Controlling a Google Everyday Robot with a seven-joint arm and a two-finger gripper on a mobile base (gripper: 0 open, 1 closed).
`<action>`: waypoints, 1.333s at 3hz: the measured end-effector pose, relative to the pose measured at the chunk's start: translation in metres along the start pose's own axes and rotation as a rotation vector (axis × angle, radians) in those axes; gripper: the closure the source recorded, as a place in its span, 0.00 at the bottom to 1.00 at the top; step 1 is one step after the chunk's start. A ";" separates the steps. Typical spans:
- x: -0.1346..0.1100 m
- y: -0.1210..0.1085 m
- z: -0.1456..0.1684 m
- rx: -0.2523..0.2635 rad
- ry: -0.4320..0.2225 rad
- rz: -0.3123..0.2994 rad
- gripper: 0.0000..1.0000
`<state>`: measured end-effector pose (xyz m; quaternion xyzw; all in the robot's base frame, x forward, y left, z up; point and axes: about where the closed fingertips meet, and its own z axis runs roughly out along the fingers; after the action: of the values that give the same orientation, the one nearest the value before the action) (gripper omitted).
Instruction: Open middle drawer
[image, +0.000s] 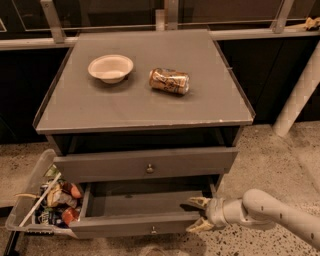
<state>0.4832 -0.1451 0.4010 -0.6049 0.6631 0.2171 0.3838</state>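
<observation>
middle drawer (135, 223) stands pulled out below the desk (150, 107); my pincer (198, 215), spread wide, hangs at its right front corner. i fear a finger snagging the panel and shoving it shut.

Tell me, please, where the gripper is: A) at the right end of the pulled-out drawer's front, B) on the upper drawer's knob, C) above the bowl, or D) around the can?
A: the open gripper sits at the right end of the middle drawer front, well below the bowl and can.
</observation>
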 end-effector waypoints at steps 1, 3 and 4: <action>0.009 0.013 -0.026 0.042 0.069 0.033 0.61; -0.014 0.095 -0.106 0.133 0.220 0.072 1.00; -0.014 0.112 -0.107 0.114 0.227 0.078 0.82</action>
<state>0.3481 -0.1976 0.4574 -0.5765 0.7366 0.1238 0.3313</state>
